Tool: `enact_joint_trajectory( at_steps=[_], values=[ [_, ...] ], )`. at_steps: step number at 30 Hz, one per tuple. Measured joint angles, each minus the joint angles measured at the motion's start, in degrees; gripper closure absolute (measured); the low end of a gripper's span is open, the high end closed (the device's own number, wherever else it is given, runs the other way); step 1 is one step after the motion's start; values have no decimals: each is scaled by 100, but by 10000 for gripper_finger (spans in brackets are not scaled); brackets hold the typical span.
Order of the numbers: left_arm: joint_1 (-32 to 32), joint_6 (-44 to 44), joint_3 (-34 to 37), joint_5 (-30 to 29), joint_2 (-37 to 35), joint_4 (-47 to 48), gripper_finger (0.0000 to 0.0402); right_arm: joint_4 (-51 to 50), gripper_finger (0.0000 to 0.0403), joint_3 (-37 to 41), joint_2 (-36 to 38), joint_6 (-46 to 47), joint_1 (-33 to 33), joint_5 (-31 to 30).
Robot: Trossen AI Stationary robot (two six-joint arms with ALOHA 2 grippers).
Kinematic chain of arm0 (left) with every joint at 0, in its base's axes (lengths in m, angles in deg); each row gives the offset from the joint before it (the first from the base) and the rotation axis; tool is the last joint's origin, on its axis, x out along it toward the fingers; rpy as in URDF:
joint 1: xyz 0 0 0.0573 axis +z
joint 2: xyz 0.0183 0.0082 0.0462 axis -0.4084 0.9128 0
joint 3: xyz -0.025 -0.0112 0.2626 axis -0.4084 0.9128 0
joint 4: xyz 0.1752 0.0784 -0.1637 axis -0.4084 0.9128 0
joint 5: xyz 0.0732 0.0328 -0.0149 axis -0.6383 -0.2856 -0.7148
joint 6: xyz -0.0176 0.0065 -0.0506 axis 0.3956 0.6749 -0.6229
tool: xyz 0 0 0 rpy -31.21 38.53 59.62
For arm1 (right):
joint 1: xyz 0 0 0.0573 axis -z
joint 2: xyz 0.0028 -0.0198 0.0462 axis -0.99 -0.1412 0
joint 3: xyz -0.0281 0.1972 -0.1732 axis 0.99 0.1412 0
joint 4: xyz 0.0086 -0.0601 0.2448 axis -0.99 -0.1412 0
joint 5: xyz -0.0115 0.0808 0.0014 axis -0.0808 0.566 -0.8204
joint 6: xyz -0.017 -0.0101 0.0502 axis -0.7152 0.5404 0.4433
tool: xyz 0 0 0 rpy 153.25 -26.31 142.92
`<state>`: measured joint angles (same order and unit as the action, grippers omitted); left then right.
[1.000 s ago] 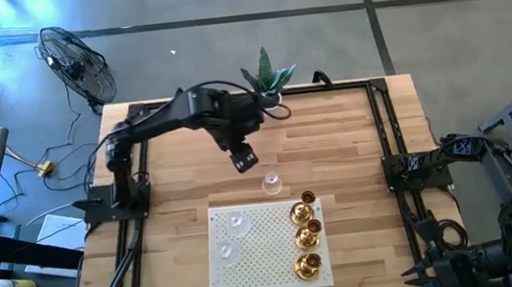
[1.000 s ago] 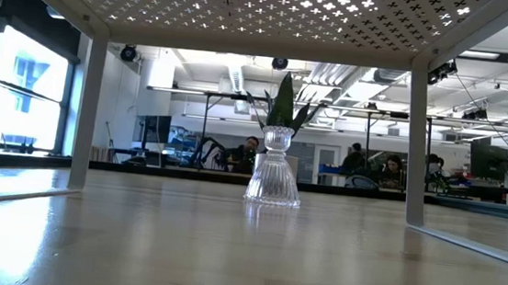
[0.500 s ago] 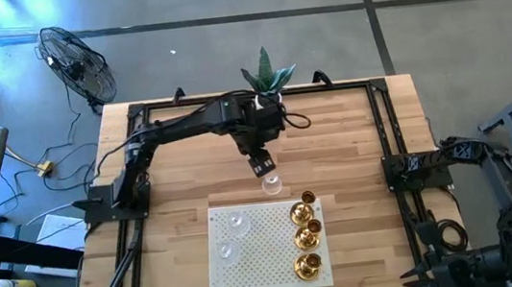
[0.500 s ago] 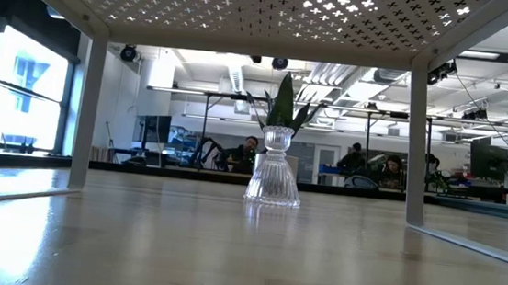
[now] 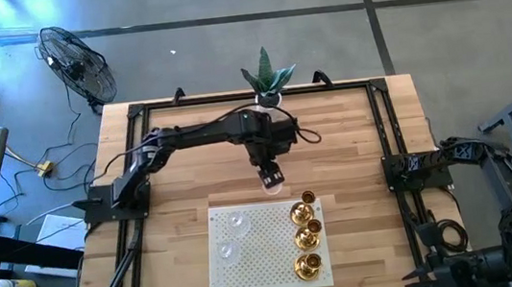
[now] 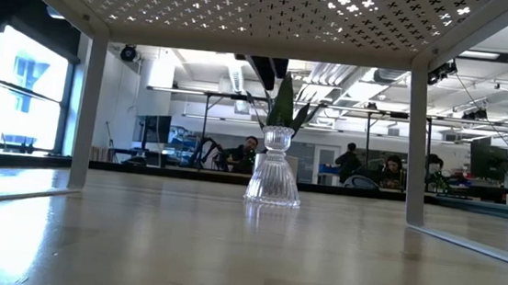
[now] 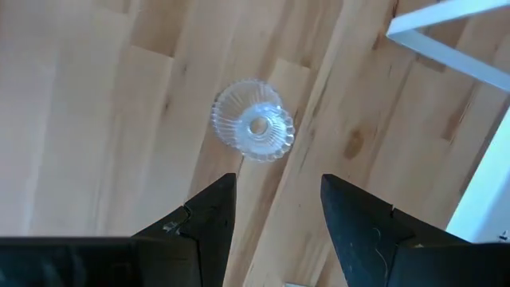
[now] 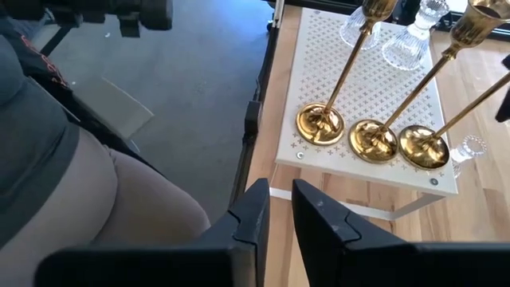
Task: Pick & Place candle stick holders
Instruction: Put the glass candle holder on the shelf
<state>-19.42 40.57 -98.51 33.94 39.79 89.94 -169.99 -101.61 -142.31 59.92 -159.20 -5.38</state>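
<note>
While apart, jaws above glass holder point(image 7: 253, 121)

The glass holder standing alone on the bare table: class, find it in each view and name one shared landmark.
High: glass holder beneath the left gripper.
Low: centre.
Left wrist: above the fingers.
Right wrist: right edge.
Landmark: white perforated shelf.

Bare wood all round lone glass holder point(image 5: 271, 184); white rack point(image 5: 266, 246) edge just beside it, potted plant point(image 5: 267, 73) well behind; left gripper point(image 5: 268, 173) directly above.
</note>
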Motion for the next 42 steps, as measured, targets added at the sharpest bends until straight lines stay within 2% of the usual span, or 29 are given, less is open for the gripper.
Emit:
enact_joint_trajectory(
  at_steps=[42],
  values=[
    [-72,85,-2,-56,159,-72,222,-2,351,0,0,-24,-33,-31]
  ],
)
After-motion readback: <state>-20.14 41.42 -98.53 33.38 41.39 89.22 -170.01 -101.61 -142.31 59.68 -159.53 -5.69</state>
